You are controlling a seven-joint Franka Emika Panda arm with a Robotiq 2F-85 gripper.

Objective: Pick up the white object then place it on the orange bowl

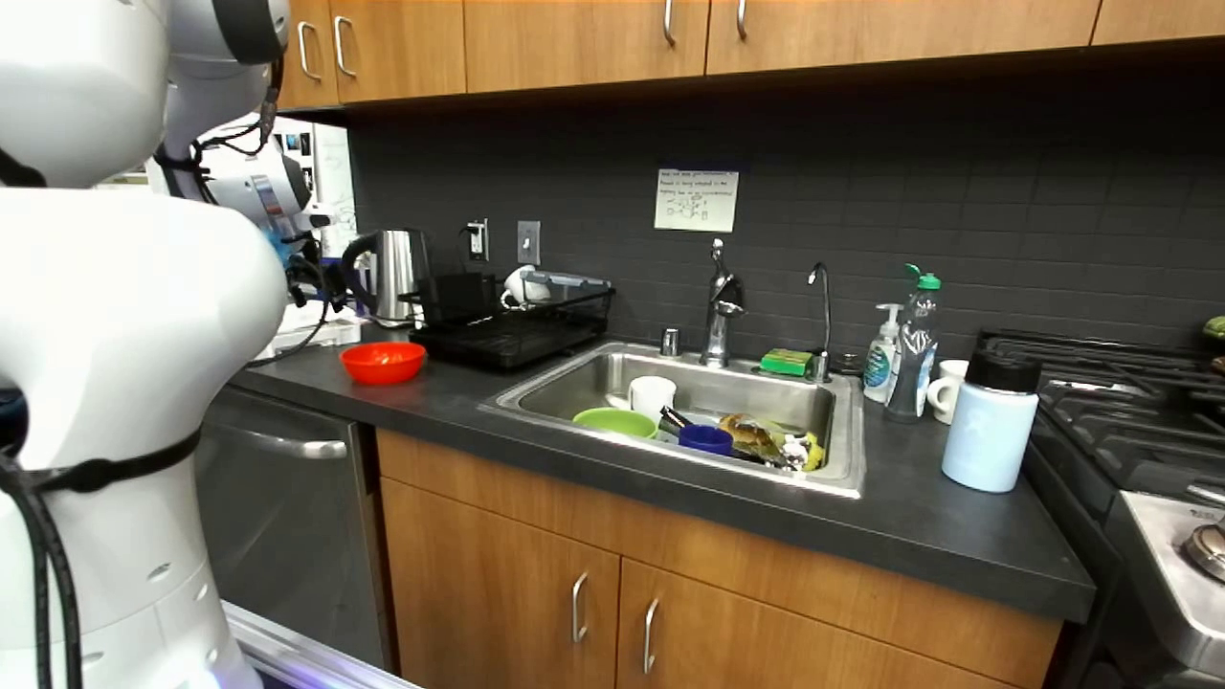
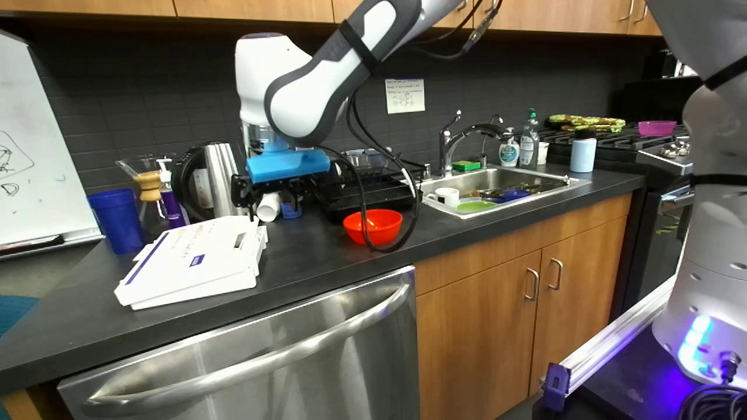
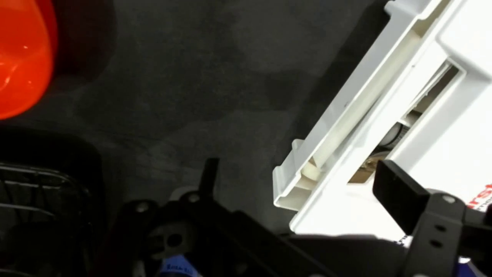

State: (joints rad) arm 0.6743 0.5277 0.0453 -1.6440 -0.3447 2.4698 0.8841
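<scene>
- Wrist view showed the black two-fingered gripper [image 3: 300, 169], its fingers wide apart.
- In an exterior view, a white cylindrical object [image 2: 269, 207] lay near them, toward the back edge of the dark bench [image 2: 309, 251].
- A glossy, round, red-orange bowl [image 2: 382, 231] sat near the front edge.

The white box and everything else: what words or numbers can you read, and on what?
White box: maybe "rs" in red, cut off; other print too blurred.
Paper on the wall: handwriting, too small.
Pump bottle, green-capped bottle: labels too blurred.
Blue label: letters too blurred.
Whiteboard: marks, no readable word.
</scene>
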